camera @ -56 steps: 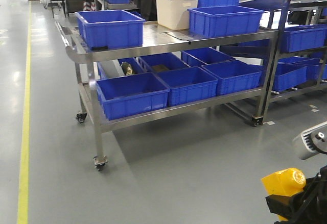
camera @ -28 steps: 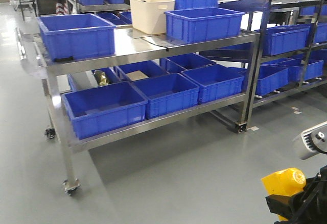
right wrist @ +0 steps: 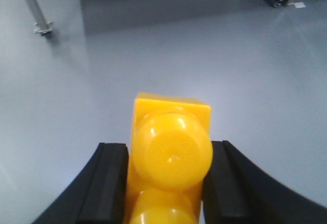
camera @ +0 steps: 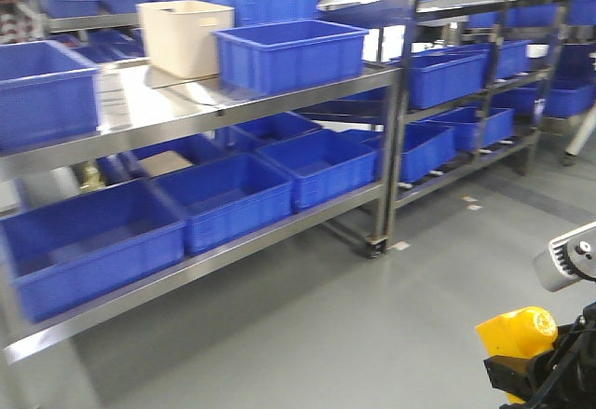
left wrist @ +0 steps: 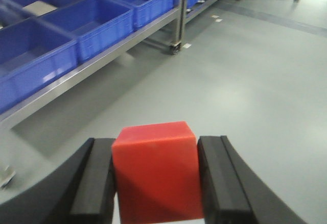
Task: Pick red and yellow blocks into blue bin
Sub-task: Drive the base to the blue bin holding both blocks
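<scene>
**Steel shelving on a grey shop floor**

A smooth grey floor (camera: 354, 334) runs under a long steel tabletop (camera: 158, 102). Its lower shelf (camera: 242, 249) carries blue crates (camera: 228, 204) side by side. More steel racks (camera: 466, 6) stand beyond, rightward. Bright light washes the far floor.

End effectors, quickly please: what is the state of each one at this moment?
The left end effector is closed on the red block.
The right end effector is closed on the yellow block.
</scene>
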Tool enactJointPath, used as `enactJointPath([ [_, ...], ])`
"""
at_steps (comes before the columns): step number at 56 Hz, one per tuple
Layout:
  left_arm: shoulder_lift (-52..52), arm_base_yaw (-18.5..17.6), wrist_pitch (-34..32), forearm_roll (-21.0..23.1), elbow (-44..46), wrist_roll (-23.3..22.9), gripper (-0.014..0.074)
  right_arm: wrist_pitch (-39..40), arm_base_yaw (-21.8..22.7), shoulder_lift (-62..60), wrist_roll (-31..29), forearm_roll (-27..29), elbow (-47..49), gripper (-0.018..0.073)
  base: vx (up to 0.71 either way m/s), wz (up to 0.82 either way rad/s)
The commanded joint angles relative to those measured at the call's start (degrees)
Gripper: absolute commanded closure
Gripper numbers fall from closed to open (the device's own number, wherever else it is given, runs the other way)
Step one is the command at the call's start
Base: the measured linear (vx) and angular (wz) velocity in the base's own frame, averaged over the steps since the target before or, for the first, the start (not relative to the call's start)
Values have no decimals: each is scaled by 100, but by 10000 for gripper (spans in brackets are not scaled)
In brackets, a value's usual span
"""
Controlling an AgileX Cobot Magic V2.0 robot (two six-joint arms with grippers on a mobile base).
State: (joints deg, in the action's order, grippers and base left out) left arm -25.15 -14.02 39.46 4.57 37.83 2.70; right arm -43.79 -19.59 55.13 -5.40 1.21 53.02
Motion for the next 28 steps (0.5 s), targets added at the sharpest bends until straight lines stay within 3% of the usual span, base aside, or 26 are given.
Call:
enactJointPath([
  [1,-60,-28,-470,68,153,-30,372,381,13,-76,-40,-49,164,252,42,-37],
  [28,-60,-28,-466,68,153,-30,372,380,13,-76,-40,-49,164,252,41,-37],
])
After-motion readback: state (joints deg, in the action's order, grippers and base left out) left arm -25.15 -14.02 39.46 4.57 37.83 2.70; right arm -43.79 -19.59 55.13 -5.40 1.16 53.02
